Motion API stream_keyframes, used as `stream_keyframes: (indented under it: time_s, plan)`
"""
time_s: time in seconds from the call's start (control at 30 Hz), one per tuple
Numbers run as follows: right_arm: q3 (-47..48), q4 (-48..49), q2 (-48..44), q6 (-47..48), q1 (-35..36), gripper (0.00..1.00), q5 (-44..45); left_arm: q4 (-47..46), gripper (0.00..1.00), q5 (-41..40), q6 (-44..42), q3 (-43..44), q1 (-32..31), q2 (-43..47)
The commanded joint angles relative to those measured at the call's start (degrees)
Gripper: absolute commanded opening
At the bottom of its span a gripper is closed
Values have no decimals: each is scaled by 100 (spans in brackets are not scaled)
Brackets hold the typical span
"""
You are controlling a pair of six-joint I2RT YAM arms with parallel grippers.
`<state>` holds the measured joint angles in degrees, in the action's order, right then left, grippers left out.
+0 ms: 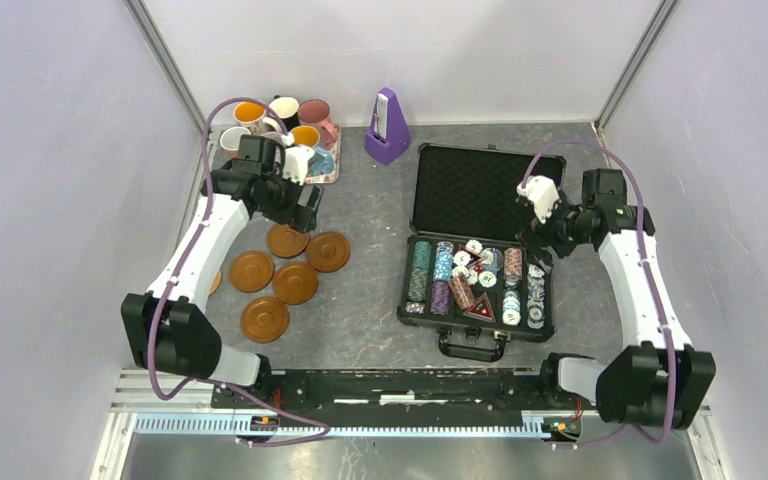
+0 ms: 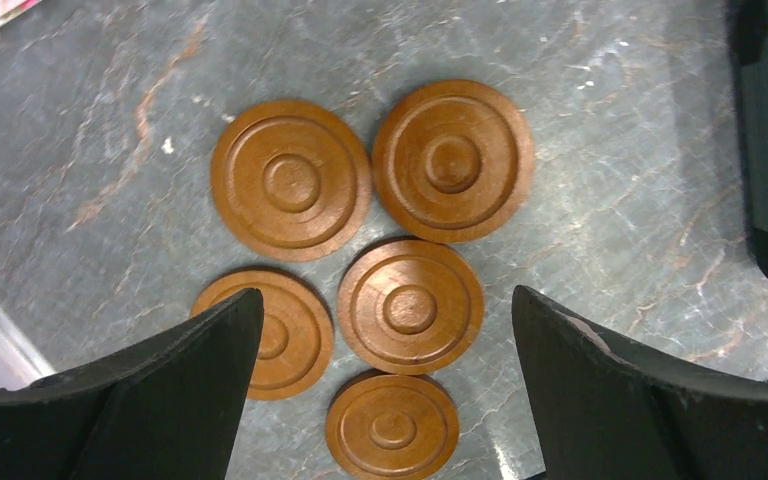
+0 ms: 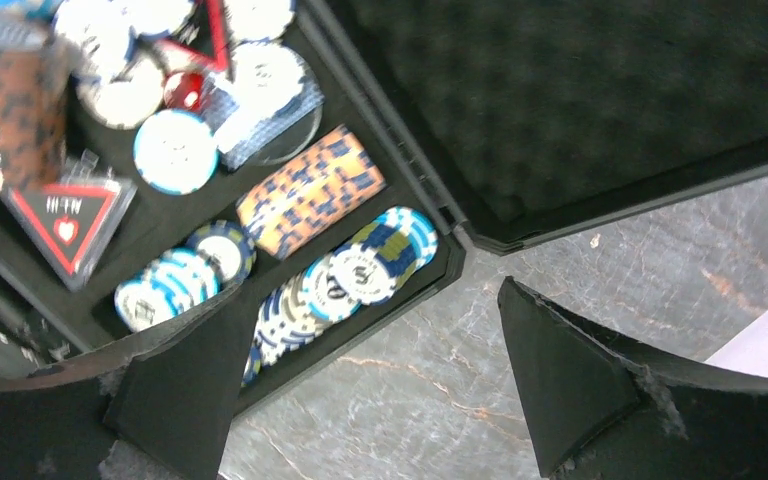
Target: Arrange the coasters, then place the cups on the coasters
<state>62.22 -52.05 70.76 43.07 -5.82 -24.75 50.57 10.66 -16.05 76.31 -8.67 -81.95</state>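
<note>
Nearest the arm bases, on the left half of the bench (image 1: 370, 250): the coasters (image 1: 295, 282), flat on the grey stone-look top in a loose cluster. Several touching rim to rim, one half hidden under the left forearm, none yet carrying a cup.

Across on the right, level with them: open black case (image 1: 470, 190), lid laid back flat, tray full of poker chips (image 1: 460, 280) in rows and loose piles.

Farther in, over the far side of the coaster cluster: left hand (image 2: 385, 293), jaws spread wide, gripping nothing, five discs in view below and between them.

Opposite, above the right far corner of the tray, by the hinge: right hand (image 3: 375, 300), likewise spread wide and empty.

Farthest back, in the left corner: the cups (image 1: 313, 111), mugs of mixed colours bunched together upright on a small patterned mat (image 1: 328, 172), well apart from the coasters.

Just right of them, near the back wall: purple metronome (image 1: 388, 125), upright.
</note>
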Motion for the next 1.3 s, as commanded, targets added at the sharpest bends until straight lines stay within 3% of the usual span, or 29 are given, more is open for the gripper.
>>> stream_keyframes:
  time_s: [0.0,0.3,0.47,0.63,0.9,1.27]
  plan:
    - [-276,-1177,-636,1764,28,98,-465,-62,100,461,-579,-174,-521,149]
    - [-1320,-1887,-1698,3743,222,98,-515,-408,100,1367,-1571,-1222,-2261,1038]
    - [-2099,-1991,-2276,4753,246,97,-595,-1968,100,1254,-1513,-2429,-3210,1865]
    - [-2559,-1992,-2824,5446,274,96,-801,-3119,100,868,-2001,-3359,-4106,2217]
    - [-2973,-1534,-2804,5035,453,89,-669,-4646,99,-127,-2382,-3780,-5281,1473]
    - [-3551,-351,-3151,4247,552,85,-129,-5763,93,-187,-2795,-3918,-5539,513]
